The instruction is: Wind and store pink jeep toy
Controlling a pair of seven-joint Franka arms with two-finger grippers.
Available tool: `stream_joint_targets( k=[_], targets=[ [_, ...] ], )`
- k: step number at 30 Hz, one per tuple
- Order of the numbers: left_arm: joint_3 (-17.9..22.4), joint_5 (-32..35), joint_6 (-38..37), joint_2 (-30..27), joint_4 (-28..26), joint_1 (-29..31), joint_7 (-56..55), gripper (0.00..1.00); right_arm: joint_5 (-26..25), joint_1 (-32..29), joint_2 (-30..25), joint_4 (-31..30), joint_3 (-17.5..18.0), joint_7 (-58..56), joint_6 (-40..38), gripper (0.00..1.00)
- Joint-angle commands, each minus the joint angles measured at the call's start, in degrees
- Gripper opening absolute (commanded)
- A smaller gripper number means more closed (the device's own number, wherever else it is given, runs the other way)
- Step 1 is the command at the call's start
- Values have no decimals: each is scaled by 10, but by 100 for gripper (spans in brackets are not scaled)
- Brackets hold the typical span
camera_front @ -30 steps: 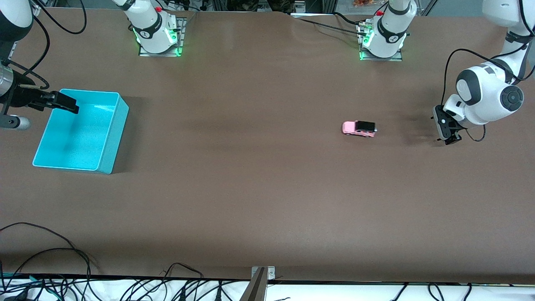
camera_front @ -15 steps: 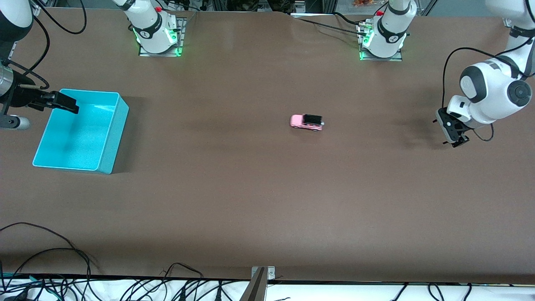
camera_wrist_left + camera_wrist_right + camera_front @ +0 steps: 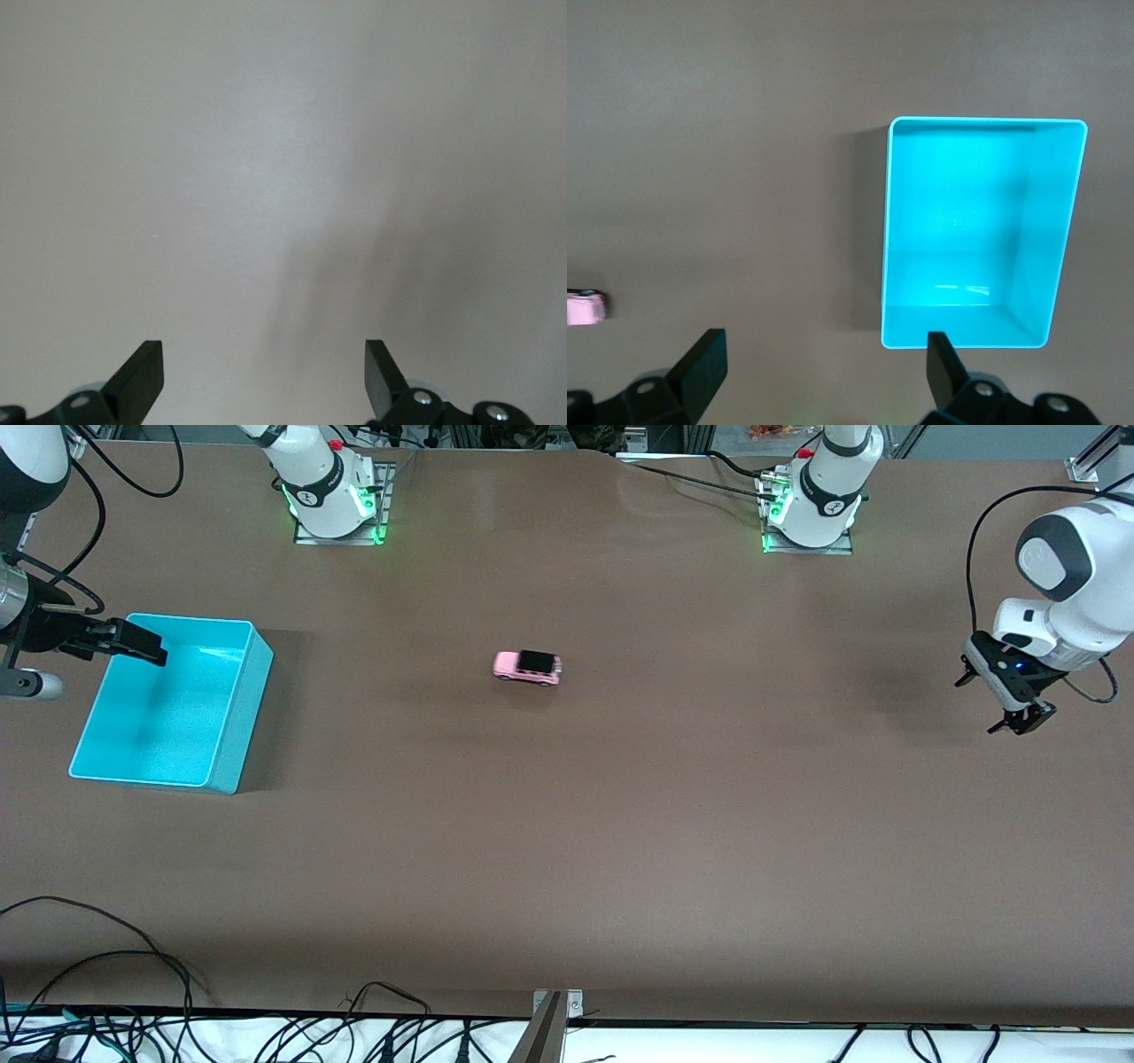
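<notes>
The pink jeep toy, with a black roof, stands alone on the brown table near the middle, between the two arms. Its pink end shows at the edge of the right wrist view. The turquoise bin is empty at the right arm's end of the table and also shows in the right wrist view. My right gripper is open and empty over the bin's rim. My left gripper is open and empty over bare table at the left arm's end, far from the jeep.
The two arm bases stand on the table edge farthest from the front camera. Cables lie along the edge nearest the camera.
The jeep has rolled across the table from near the left gripper toward the bin. The left gripper has moved off toward its end of the table. The right arm has not moved.
</notes>
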Motion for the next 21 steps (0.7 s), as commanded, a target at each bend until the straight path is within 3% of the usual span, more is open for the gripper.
stream_joint_targets(
  k=[1,21],
  targets=[
    [-6,-17,-10,-45,-5,1,-5,100,9,0,3,9,-2,1,-5,100],
    [-40,-8,-115,-68,73,0,-121,100,7,1,3,10,-1,1,-4,100]
  ],
)
